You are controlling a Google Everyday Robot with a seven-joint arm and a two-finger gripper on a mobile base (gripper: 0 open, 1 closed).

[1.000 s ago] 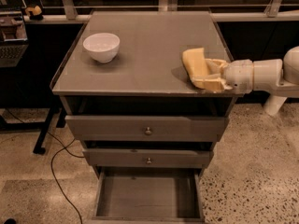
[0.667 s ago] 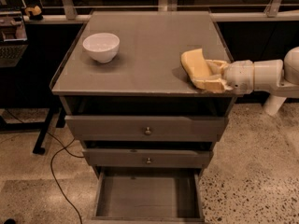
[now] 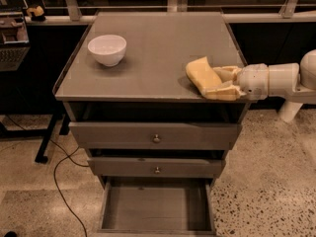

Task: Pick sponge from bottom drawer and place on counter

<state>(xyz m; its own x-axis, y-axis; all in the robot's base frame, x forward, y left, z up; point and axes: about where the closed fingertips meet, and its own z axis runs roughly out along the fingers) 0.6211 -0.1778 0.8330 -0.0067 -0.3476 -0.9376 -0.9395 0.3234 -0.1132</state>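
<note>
The pale-yellow sponge (image 3: pixel 200 73) rests on the front right of the grey counter (image 3: pixel 158 43), close to its front edge. My gripper (image 3: pixel 215 83) reaches in from the right at counter height, with its cream fingers (image 3: pixel 223 92) on either side of the sponge's right end, opening. The bottom drawer (image 3: pixel 155 206) is pulled open at the foot of the cabinet, and its flat grey floor is bare.
A white bowl (image 3: pixel 107 48) stands at the counter's back left. The two knobbed drawers (image 3: pixel 156 138) sit slightly ajar above the bottom one. A cable (image 3: pixel 59 181) trails on the speckled floor at the left. A railing runs behind the cabinet.
</note>
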